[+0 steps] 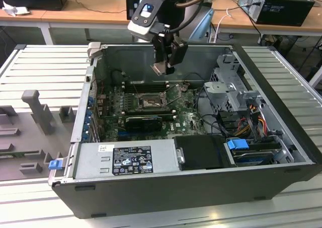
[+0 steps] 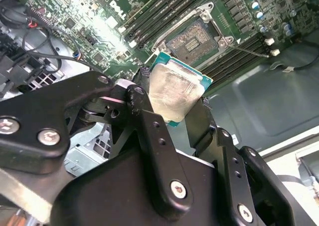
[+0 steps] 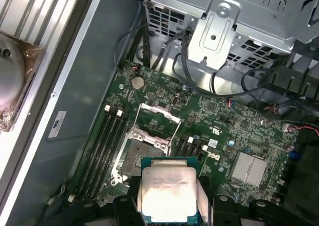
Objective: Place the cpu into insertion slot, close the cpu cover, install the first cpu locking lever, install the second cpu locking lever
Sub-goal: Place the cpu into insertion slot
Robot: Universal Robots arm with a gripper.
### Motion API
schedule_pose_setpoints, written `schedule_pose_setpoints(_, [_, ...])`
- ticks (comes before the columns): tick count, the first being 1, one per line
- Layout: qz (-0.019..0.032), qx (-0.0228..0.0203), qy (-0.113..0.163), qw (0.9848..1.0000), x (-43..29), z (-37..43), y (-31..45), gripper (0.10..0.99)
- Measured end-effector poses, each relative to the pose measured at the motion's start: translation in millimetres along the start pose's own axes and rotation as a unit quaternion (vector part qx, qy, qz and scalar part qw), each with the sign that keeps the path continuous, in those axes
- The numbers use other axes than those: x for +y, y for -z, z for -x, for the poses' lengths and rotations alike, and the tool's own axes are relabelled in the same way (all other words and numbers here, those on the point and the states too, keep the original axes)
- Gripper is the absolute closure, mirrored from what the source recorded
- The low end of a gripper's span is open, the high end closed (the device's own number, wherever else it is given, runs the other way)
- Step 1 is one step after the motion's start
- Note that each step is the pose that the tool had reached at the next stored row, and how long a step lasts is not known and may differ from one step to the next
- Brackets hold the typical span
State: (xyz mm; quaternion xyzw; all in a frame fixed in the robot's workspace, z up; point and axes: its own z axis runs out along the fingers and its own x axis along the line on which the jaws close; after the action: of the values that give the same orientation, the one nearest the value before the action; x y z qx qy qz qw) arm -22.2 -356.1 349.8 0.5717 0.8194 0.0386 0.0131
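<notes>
In the exterior view I see my gripper (image 1: 162, 69) hanging inside an open computer case (image 1: 274, 104), in the air above the insertion slot (image 1: 150, 103). The cpu (image 1: 159, 68) is pinched at its tip as a small pale square, well clear of the board. The slot sits on the green motherboard (image 1: 186, 120), and a black graphics card (image 1: 143, 122) lies just beside the slot, on the side nearer the camera. In the second wrist view the black fingers (image 2: 144, 116) are clenched on two opposite edges of the cpu (image 2: 175, 94), whose silver-beige top faces the camera. The insertion slot (image 2: 197, 42) lies beyond it with its dull pin field exposed, and the chip is apart from the slot, not touching it. Long black memory slots (image 2: 152, 16) run along one side of the slot. In the first wrist view the cpu (image 3: 168, 193) sits gripped between the jaws, and the insertion slot (image 3: 133, 160) shows just past the chip's edge, its pin field uncovered. The cpu cover (image 3: 158, 118), a thin grey metal frame, stands swung up off the slot on the side away from the chip. Memory slots flank the insertion slot on both sides. A grey metal drive cage (image 3: 224, 26) stands well beyond the slot, with black cables in front of it.
</notes>
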Motion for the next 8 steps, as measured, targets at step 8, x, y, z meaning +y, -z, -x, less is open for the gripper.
schedule_pose_setpoints(8, [0.0007, -0.0023, -0.029, 0.9996, -0.2, 0.1, -2.1, 0.557])
